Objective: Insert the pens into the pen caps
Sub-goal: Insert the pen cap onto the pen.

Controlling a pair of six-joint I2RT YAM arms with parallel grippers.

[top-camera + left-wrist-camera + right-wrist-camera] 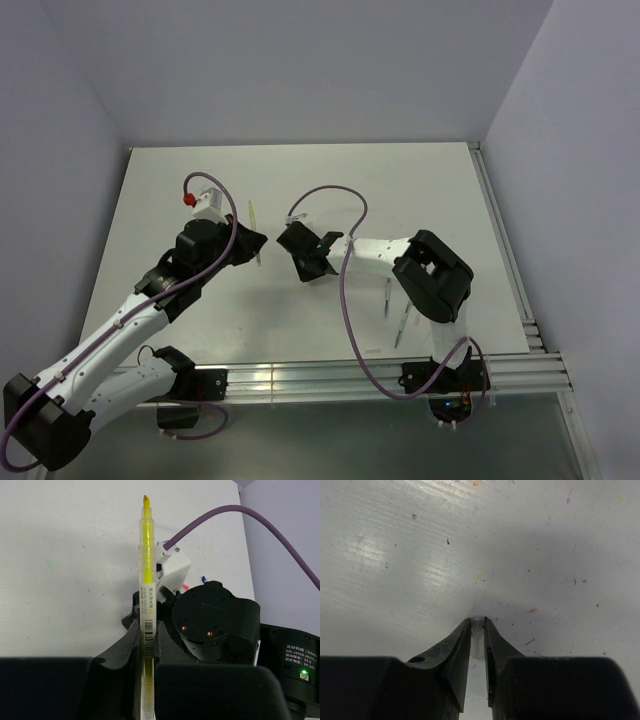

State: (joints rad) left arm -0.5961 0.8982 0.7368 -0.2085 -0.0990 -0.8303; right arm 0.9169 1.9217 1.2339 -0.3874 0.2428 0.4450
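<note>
My left gripper [250,243] [147,630] is shut on a yellow pen [253,215] [146,555]. The pen's bare tip points away from the wrist camera, and the gripper holds it above the table. My right gripper [308,262] [477,622] is just right of it, with its fingertips down at the table. It is shut on a small pale translucent pen cap [476,640], which stands between the fingertips. Two more thin pens [388,297] [402,328] lie on the table under the right arm. The other pens and caps are hidden or out of view.
The right arm's black wrist motor [215,625] and purple cable [210,522] sit close to the right of the yellow pen. Small red [185,586] and blue [203,578] tips show past it. A metal rail [350,378] runs along the table's near edge.
</note>
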